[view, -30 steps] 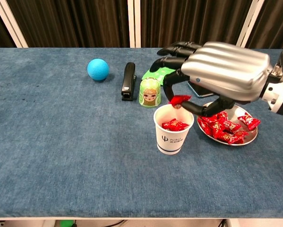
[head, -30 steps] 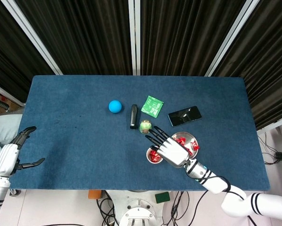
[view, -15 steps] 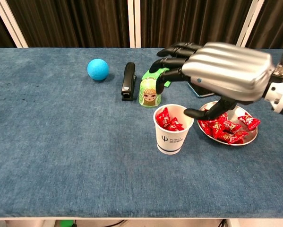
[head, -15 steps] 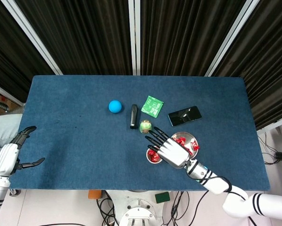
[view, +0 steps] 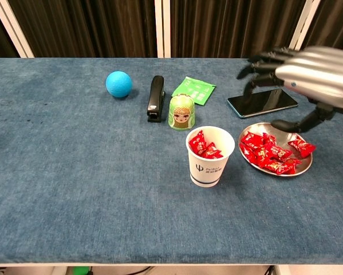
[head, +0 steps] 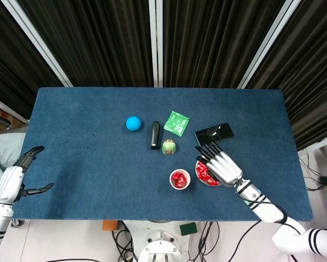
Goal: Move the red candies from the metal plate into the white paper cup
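Observation:
The white paper cup [view: 210, 157] [head: 179, 179] stands near the table's front middle with a few red candies [view: 204, 146] inside. To its right lies the metal plate [view: 304, 165] holding several red candies [view: 271, 154]. My right hand [view: 311, 80] [head: 220, 163] hovers over the plate, fingers spread and empty. My left hand [head: 17, 176] is open beyond the table's left edge, seen only in the head view.
A green-headed doll figure [view: 182, 112] stands just behind the cup. A black stapler [view: 156, 97], a blue ball [view: 118, 83], a green packet [view: 194, 89] and a black phone [view: 263, 102] lie further back.
My right hand dropped the candy it pinched into the cup, then moved right from over the cup to above the plate. The left hand has stayed put.

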### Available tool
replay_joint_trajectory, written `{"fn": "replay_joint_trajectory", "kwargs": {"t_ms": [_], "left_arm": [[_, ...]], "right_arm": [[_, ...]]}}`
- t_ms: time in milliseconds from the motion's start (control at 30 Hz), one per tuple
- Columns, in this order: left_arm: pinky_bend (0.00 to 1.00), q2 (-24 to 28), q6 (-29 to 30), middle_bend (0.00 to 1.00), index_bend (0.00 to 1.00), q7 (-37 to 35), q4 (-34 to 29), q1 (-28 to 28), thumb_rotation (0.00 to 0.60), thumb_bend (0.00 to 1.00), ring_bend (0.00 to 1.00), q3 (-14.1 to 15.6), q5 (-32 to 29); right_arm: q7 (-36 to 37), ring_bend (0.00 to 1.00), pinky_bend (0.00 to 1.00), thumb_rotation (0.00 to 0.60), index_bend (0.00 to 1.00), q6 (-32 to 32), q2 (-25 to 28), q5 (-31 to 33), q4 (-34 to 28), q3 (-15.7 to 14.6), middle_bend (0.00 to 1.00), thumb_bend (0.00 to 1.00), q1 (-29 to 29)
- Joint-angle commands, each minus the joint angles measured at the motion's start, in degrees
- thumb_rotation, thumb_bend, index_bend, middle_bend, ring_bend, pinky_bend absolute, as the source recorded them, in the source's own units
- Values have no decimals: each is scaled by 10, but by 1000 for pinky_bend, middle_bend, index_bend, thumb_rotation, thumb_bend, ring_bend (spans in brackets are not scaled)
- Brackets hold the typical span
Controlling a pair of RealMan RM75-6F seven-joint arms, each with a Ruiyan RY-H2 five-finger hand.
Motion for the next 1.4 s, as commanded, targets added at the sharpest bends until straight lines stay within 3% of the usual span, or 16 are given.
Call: {"fn": "replay_joint_trajectory", "kwargs": {"t_ms": [33, 633, 1400], "left_arm": [[251, 0, 0, 111, 137, 1, 0, 0, 600, 96, 120, 0, 0], [251, -2, -1, 111, 137, -6, 7, 1, 600, 96, 121, 0, -3], [251, -2, 1, 111, 137, -13, 13, 4, 600, 97, 120, 1, -4]], "right_arm": [[0, 0, 0, 600, 335, -22, -13, 15, 15, -3, 92, 340, 1], [-24, 0, 0, 600, 343, -67, -47, 48, 47, -9, 89, 339, 5], [-25, 0, 0, 600, 445, -71, -67, 47, 70, -11, 87, 358, 6]]}}
